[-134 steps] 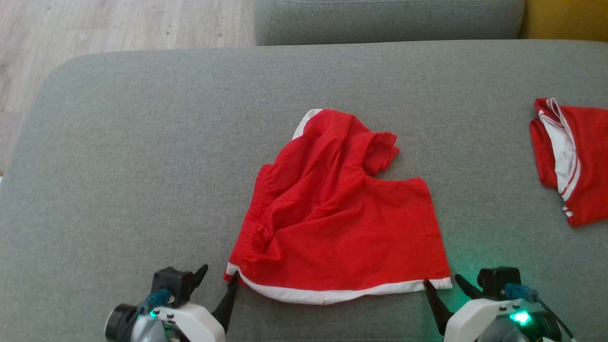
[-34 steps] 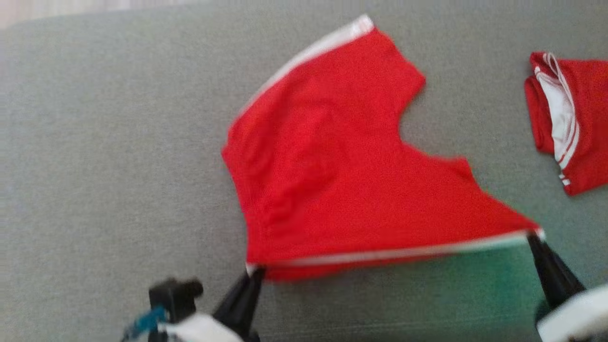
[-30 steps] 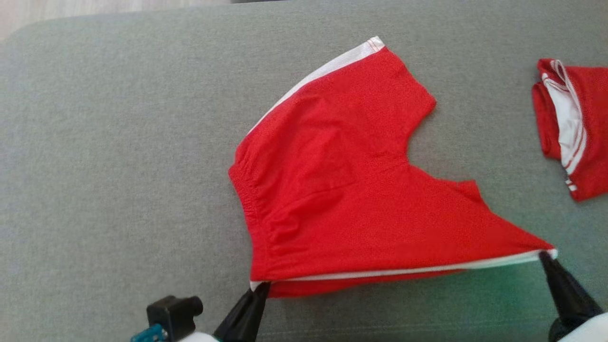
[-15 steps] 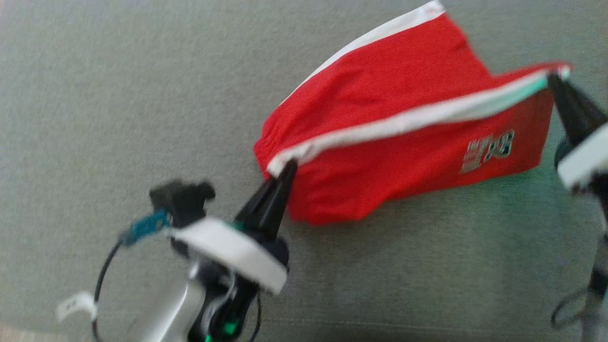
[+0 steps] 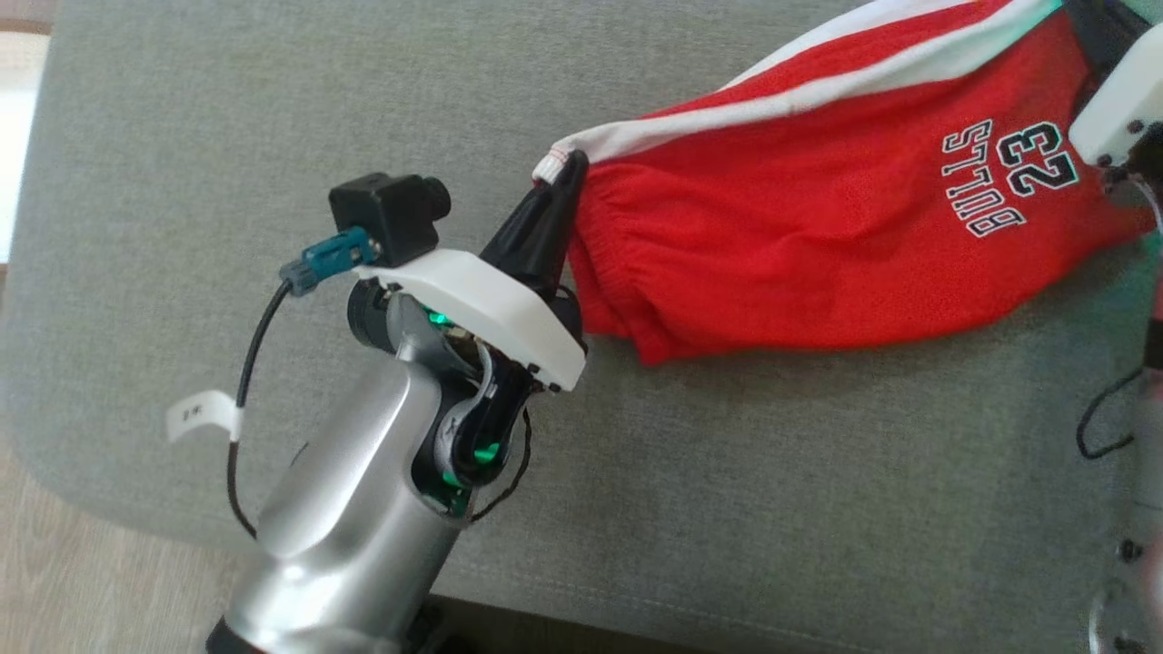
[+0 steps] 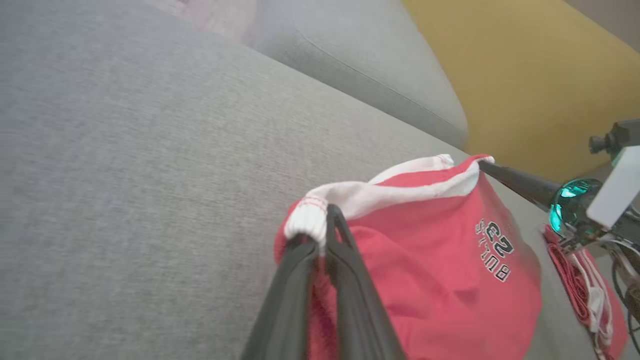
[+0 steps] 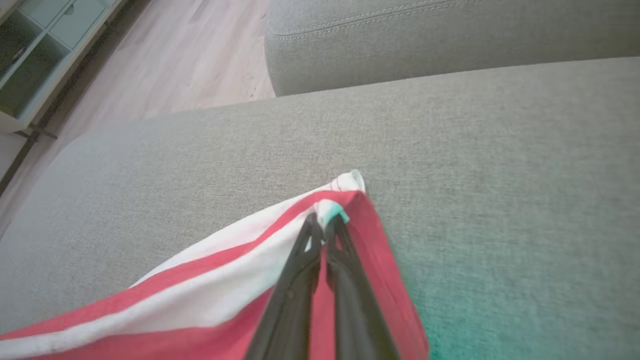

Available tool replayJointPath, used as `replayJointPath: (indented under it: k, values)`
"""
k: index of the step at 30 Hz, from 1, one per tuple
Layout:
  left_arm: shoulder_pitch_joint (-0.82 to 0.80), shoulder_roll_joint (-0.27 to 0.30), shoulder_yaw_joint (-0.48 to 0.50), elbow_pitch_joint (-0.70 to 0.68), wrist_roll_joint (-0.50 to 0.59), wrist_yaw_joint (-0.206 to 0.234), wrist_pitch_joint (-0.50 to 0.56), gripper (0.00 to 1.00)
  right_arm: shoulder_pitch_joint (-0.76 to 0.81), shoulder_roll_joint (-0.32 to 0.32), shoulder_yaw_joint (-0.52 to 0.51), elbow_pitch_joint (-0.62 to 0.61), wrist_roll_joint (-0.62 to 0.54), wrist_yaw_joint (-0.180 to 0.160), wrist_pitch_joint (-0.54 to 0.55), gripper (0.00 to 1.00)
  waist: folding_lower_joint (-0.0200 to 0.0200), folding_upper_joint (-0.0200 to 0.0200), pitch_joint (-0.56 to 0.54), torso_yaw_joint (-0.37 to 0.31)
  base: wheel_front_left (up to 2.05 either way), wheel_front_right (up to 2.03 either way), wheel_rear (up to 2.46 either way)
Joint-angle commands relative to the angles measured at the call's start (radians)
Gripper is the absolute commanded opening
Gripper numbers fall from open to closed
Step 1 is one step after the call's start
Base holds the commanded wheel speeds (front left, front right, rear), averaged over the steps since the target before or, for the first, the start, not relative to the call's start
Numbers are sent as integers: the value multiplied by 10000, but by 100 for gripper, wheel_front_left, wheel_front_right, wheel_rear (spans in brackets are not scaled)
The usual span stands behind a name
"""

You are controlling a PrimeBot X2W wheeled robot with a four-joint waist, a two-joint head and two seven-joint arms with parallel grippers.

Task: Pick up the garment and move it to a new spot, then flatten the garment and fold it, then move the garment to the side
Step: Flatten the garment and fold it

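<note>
Red shorts hang stretched over the sofa, long axis left to right, white hem up; my left gripper and right gripper each clamp a corner. Second garment lies near the right

Wide grey cushion of woven fabric across most of the head view, with rounded corner at lower left above wooden floor. At upper right, red shorts with white band, mostly raised; lower fold down near the fabric, shadow just under. At lower right of left wrist view, second red garment flat on same cushion. Behind, second grey cushion.
</note>
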Motion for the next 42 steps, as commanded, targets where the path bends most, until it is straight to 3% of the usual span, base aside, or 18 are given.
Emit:
replayJointPath:
  k: [1, 14, 15, 16, 17, 25, 30, 36, 42]
  values:
    - [-240, 66, 236, -229, -30, 21, -142, 0, -344, -33, 185, -259, -36, 71, -120, 0, 0, 0, 13, 46, 0, 0, 0]
    - [-646, -24, -297, 718, -549, 158, -899, 1, -1186, -463, 978, 1467, 46, 71, -1293, 0, 0, 0, 116, 248, 0, 0, 0]
    - [-668, -25, -338, 756, -619, 188, -914, 31, -1210, -468, 1073, 1502, 59, 71, -1391, 35, 0, 0, 119, 235, 0, 0, 0]
    - [-682, -26, -377, 788, -685, 215, -929, 55, -1205, -484, 1176, 1514, 54, 71, -1507, 100, 0, 0, 111, 209, 0, 0, 0]
    - [-698, -27, -410, 825, -706, 264, -951, 100, -1190, -516, 1237, 1540, 32, 71, -1583, 100, 0, 0, 96, 179, 0, 0, 0]
    - [-429, 479, -667, 552, 18, 851, -1198, 100, -958, -1695, 2426, 876, -365, 71, -1534, 100, 0, 0, -143, -171, 0, 0, 0]
    - [221, 1256, -1063, -315, 1370, 1777, -1786, 100, -378, -2505, 3065, 83, -75, 71, -398, 100, 0, 0, -301, -285, 0, 0, 0]
    - [737, 1508, -1355, -897, 2350, 2456, -2454, 100, 55, -2346, 2800, -80, 41, 71, 705, 100, 0, 0, -164, -11, 0, 0, 0]
    - [995, 1244, -1413, -1095, 2870, 2509, -2882, 100, 179, -1877, 2591, 447, -429, 71, 1636, 100, 0, 0, 6, 375, 0, 0, 0]
